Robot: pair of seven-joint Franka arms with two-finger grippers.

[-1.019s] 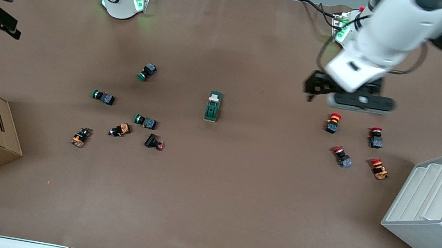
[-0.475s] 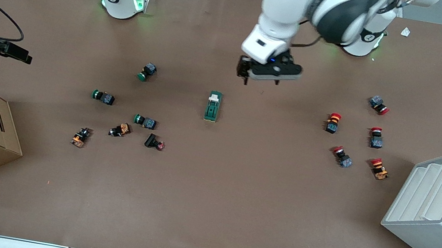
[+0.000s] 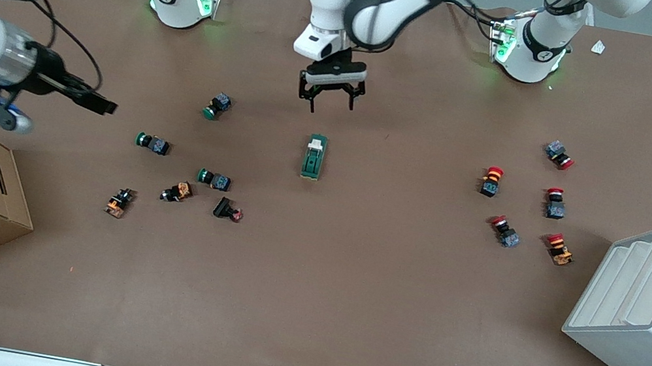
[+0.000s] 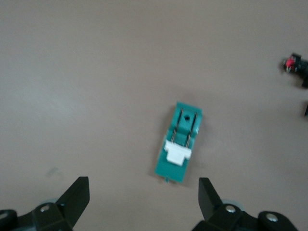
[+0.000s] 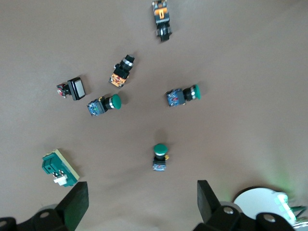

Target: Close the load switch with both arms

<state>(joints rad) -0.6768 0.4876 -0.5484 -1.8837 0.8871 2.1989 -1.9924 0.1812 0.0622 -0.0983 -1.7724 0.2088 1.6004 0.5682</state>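
Load switch (image 3: pixel 314 156) lying mid-table, white lever (image 4: pixel 177 152) end toward the bases, untouched; left gripper (image 3: pixel 330 97) spread wide, empty, over bare mat (image 3: pixel 349 280) just short of it; right gripper (image 3: pixel 95 103) parted, empty, over the green push buttons' (image 3: pixel 152 143) end; risk: lone push sliding the unbraced block, or colliding arms.

Open table around the load switch; clutter sits off to both ends.

The left gripper (image 3: pixel 328 101), fingers spread, hangs over bare brown table (image 3: pixel 349 280) with nothing between it and the load switch (image 3: pixel 314 156). Near the right gripper (image 3: pixel 100 104), fingers parted, green push buttons (image 3: pixel 152 142) and orange ones (image 3: pixel 177 191) crowd the way toward the switch. Red push buttons (image 3: pixel 491 180) lie well apart from both.
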